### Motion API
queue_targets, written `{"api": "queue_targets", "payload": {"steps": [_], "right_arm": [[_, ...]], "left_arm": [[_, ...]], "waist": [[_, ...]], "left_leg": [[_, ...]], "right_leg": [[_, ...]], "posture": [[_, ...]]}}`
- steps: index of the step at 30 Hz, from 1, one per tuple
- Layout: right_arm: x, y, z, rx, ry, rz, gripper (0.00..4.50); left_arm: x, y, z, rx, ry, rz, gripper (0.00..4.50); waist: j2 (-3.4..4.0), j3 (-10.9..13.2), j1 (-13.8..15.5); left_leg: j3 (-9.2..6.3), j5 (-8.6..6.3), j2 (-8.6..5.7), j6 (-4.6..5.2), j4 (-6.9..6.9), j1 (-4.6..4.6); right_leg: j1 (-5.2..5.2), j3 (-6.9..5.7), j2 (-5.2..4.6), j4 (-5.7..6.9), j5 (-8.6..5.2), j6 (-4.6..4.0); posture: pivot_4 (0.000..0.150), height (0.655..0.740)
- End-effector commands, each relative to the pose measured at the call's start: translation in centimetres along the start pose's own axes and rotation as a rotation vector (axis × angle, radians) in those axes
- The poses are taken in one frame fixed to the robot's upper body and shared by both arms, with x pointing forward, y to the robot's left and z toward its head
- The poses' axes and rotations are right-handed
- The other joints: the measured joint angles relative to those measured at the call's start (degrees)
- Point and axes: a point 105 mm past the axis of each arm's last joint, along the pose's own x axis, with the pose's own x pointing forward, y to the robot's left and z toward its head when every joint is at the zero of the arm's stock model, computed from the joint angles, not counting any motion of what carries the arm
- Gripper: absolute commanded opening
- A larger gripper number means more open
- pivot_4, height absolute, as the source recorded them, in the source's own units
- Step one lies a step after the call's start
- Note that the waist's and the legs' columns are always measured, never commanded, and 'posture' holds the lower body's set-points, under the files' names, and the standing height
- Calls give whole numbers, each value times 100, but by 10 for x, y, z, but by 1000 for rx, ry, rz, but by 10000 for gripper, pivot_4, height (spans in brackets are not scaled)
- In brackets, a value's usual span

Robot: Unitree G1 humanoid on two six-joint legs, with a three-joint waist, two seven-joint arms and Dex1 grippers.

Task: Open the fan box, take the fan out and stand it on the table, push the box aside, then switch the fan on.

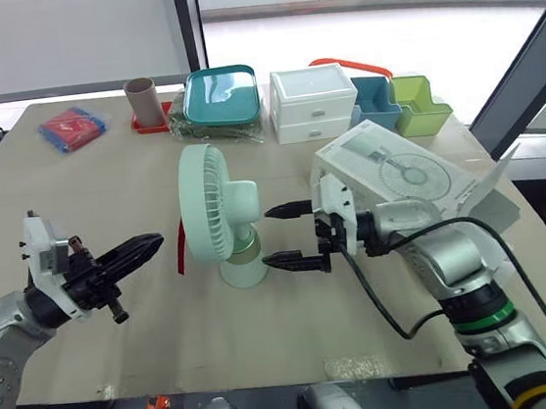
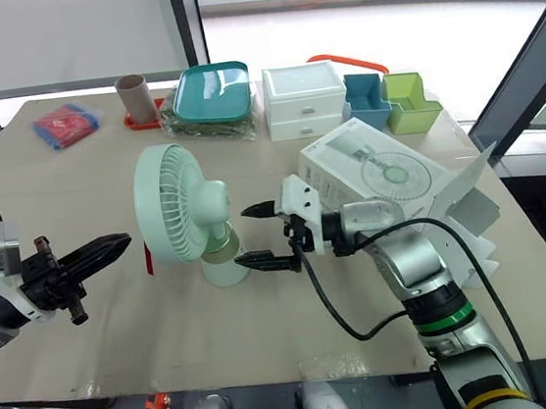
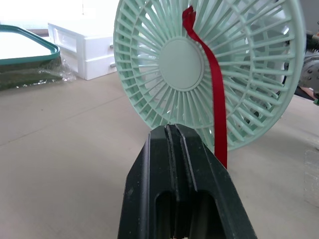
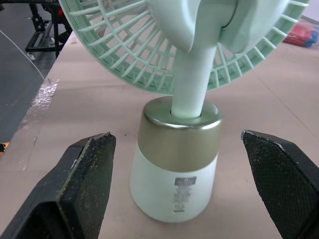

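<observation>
Standing on the bench [image 1: 103, 184], the fan [image 1: 216, 206] seems placed — right claw [image 1: 267, 236] wide, left claw [image 1: 151, 244] closed — so next the box [image 1: 398, 175] needs shoving aside.

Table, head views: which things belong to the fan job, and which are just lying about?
Job: pale green plastic desk fan; white cardboard fan box; open right claw at the fan's base; shut left claw.
Lying about: teal plastic tray; white two-drawer organiser; blue plastic bin; green plastic bin; brown cardboard tube; red-and-blue packet.
</observation>
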Motion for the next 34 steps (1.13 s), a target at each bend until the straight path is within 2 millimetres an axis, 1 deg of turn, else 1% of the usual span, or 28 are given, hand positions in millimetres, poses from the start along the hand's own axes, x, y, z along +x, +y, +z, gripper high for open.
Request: {"api": "queue_targets", "payload": {"steps": [1, 3, 4, 6, 9, 11, 12, 14, 16, 19, 22, 25, 30, 34], "right_arm": [[-28, 2, 20, -25, -33, -63, 44226], [-37, 1, 21, -13, -28, -109, 44226], [-42, 1, 21, -6, -27, -128, 44226], [-51, 0, 23, 12, -28, -181, 44226], [-56, 0, 23, 25, -22, -217, 44226], [-58, -2, 23, 27, -18, -249, 44226], [-61, -6, 23, 28, -18, -299, 44226], [-70, -11, 23, 54, -19, -397, 44226], [-74, -5, 21, 80, -17, -427, 44226], [-78, 4, 11, 123, 18, -464, 44226], [-84, 9, 1, 153, 46, -506, 44226], [-86, 7, -1, 165, 50, -524, 44226], [-85, 7, -6, 170, 61, -523, 44226], [-85, 3, -7, 183, 51, -537, 44226]], "left_arm": [[2, 12, 5, 88, -38, 96, 7158], [0, 16, 1, 110, -16, 138, 7158], [-2, 14, -4, 57, 5, 135, 7158], [-6, 10, -10, 31, 14, 118, 7158], [-7, 8, -9, 32, -11, 100, 7158], [-8, 11, -10, 34, -19, 119, 7158], [-10, 12, -13, 34, -14, 123, 7158], [-16, 8, -18, 16, 2, 104, 7158], [-20, 6, -21, 11, 12, 105, 7158], [-23, 20, -18, 77, -2, 240, 7158], [-24, 19, -24, 96, 45, 265, 7158], [-22, 10, -32, 75, 76, 206, 7158], [-17, 8, -42, 81, 116, 174, 7158], [-11, 4, -41, 91, 92, 145, 7158]], "waist": [[-1, -1, -4], [0, 0, 4], [0, 0, -12], [0, 0, -11], [0, 0, 0], [0, 0, 1], [0, 0, -1], [-1, 0, -1], [-1, 0, -1], [-1, -1, 11], [-2, -1, 11], [-2, -1, -14], [-2, -1, -3], [-2, -1, -3]], "left_leg": [[0, 0, 0, 0, 0, 0], [0, 0, -2, 0, 0, 0], [-2, 0, 0, 0, 0, -1], [4, -1, 0, 2, 0, 1], [5, -1, -1, 2, -3, 2], [6, -1, -4, 1, -1, 2], [6, -1, -4, 1, -1, 2], [6, -1, -3, 1, -1, 3], [7, -1, -4, 2, -5, 2], [5, -2, -4, 3, -8, -2], [6, -1, -5, 2, -5, 1], [19, -1, -6, 2, -5, 10], [25, -1, -5, 2, -6, 16], [25, -1, -6, 2, -7, 15]], "right_leg": [[0, 0, 0, -1, 0, 0], [1, 1, 0, -1, 0, 0], [1, 1, 1, -1, 0, 0], [0, 7, 2, -1, -1, 1], [1, 7, 1, -1, -3, 5], [2, 10, 0, -1, -3, 5], [2, 10, 0, -1, -3, 5], [2, 11, 1, -1, -3, 5], [2, 12, 0, -1, -7, 10], [-1, 12, 0, -3, -10, 13], [4, 15, -1, -3, -9, 12], [5, 29, 1, -3, -8, 14], [7, 36, 6, -2, -9, 16], [7, 37, 5, -2, -10, 18]], "posture": [[1500, 7400], [1500, 7400], [1500, 7400], [1500, 7400], [1500, 7400], [1500, 7400], [1500, 7400], [1500, 7400], [1500, 7400], [1500, 7400], [1500, 7400], [1500, 7400], [1500, 7400], [1500, 7400]]}}
